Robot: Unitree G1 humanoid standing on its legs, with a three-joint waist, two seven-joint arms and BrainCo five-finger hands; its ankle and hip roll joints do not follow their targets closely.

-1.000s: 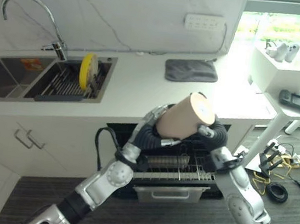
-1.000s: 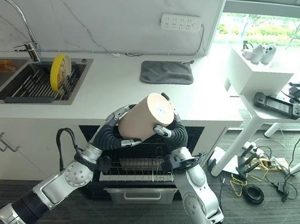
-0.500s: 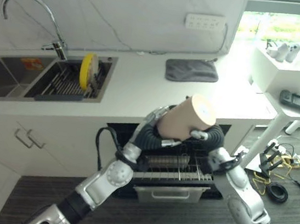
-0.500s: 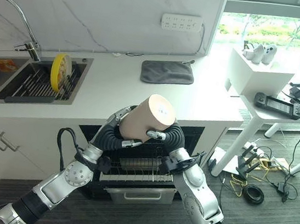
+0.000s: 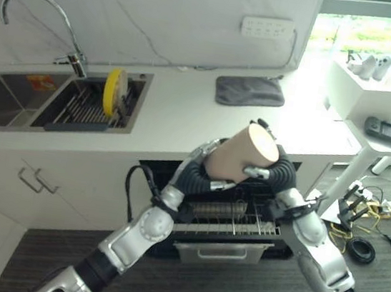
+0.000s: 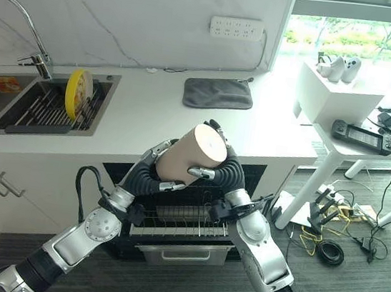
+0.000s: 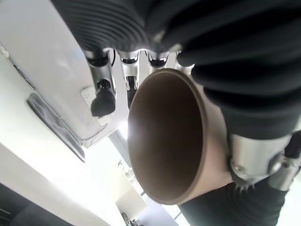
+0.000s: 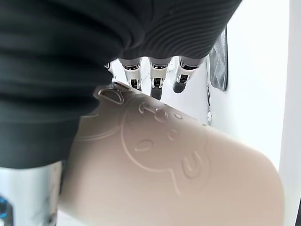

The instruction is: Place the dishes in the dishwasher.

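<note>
I have a beige cup [image 5: 241, 152] between both hands, up in the air above the pulled-out dishwasher rack [image 5: 233, 219], with its flat base turned up toward my head and its open mouth facing down and toward my left wrist. My left hand [image 5: 203, 156] has its fingers [image 7: 104, 94] curled round the cup's side, and in the left wrist view the dark tips rest against the rim. My right hand [image 5: 273, 172] is at the cup from the other side, with its fingers [image 8: 153, 80] spread open past the wall that bears a raised pattern. So the cup is gripped by my left hand only, with the right still open around it, and I judge I am passing it across or turning it so it can go in upside down

As for progress, I judge the task is at an early stage. The rack below looks to be bare wire where I can see it, though my arms hide its middle, so I cannot say for certain that nothing is loaded. The cup is not yet set down. A yellow plate [image 5: 115, 92] stands on edge in the drying rack [image 5: 77, 112] of the sink [image 5: 6, 103], well apart from me, and it still has to come over. A grey cloth [image 5: 249, 92] lies on the tabletop [image 5: 178, 115] behind the cup
</note>
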